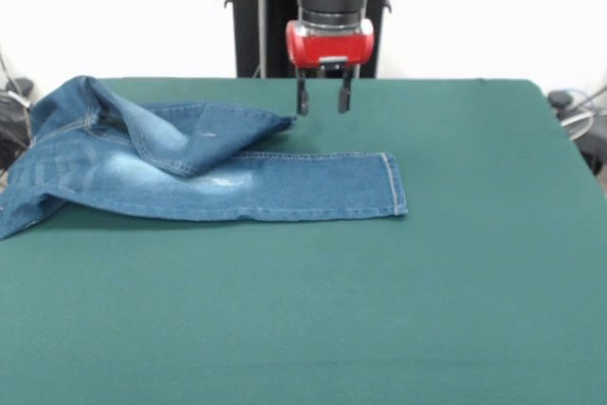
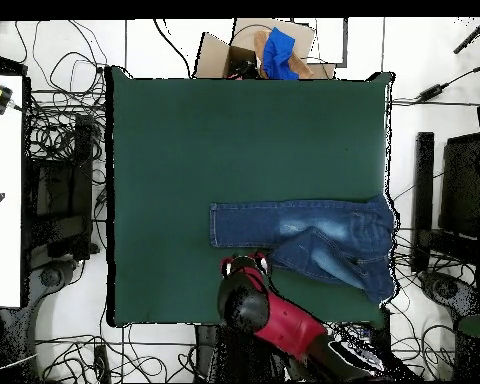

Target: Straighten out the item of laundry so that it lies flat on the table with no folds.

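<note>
**Front view: jeans half flattened**

Jeans (image 1: 204,173) on table (image 1: 379,310), toward one edge. One leg straight and flat; other folded across it. Unfolding left. Gripper (image 1: 323,97) empty, fingers apart, hovering above folded leg's tip.

Faded blue jeans (image 1: 204,173), one leg apparently folded over, on green table (image 1: 379,310)

Blue denim on dark green.
The jeans (image 1: 204,173) are mid-blue with faded whitish patches and pale stitching at the hem; the tabletop (image 1: 379,310) is plain dark green; the claw (image 1: 323,99) is black under a red housing.
</note>
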Controlling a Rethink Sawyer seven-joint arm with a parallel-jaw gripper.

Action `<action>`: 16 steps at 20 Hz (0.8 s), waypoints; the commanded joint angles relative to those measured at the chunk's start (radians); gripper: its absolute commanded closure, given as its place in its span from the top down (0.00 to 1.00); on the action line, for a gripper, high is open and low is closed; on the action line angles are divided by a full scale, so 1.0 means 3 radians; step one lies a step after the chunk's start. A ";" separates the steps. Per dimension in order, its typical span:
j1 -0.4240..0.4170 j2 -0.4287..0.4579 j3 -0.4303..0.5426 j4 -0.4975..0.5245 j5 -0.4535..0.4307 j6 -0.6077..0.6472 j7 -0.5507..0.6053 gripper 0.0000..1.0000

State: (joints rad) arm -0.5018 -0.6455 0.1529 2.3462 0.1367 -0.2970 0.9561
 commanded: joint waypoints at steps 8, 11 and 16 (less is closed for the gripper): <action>0.0115 -0.0287 0.0214 -0.0372 -0.0051 0.0302 0.0799 1.00; 0.0107 -0.0303 0.0229 -0.0379 -0.0050 0.0318 0.0810 1.00; 0.0089 -0.0307 0.0246 -0.0409 -0.0036 0.0365 0.0816 1.00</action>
State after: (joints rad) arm -0.4859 -0.7522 0.1529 2.3144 0.1359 -0.2473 0.9561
